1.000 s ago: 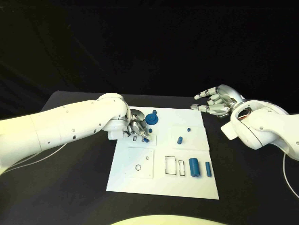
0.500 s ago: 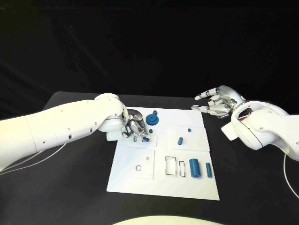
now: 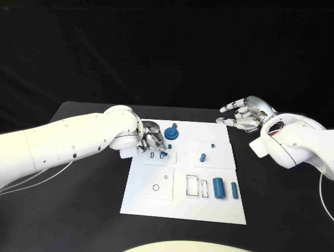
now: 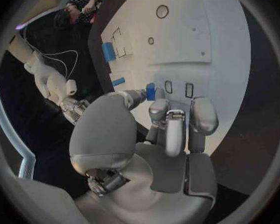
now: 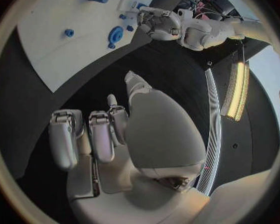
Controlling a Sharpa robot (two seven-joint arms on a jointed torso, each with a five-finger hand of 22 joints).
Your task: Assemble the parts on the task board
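Left hand (image 3: 152,140) is down over the far-left part of the task board (image 3: 183,207), fingers bunched on a small blue peg (image 4: 150,91). In the left wrist view the peg is pinched between thumb and a fingertip, right beside two small rectangular slots (image 4: 179,88). I read that as lining it up for insertion; can't tell if the tip is seated yet.

Right hand (image 3: 245,114) hovers off the board's far-right corner, above the desk (image 3: 76,210), fingers loosely curled, holding nothing. Looks parked to keep out of the left arm's way.

Rest of the parts are on the board: blue gear (image 3: 170,134) just beyond the left hand, a short peg (image 3: 202,156) mid-board, two cylinders (image 3: 219,188) lying side by side near the right edge next to rectangular outlines.

Risk as I see it: the pinch is small, the peg could tilt against the slot edge.
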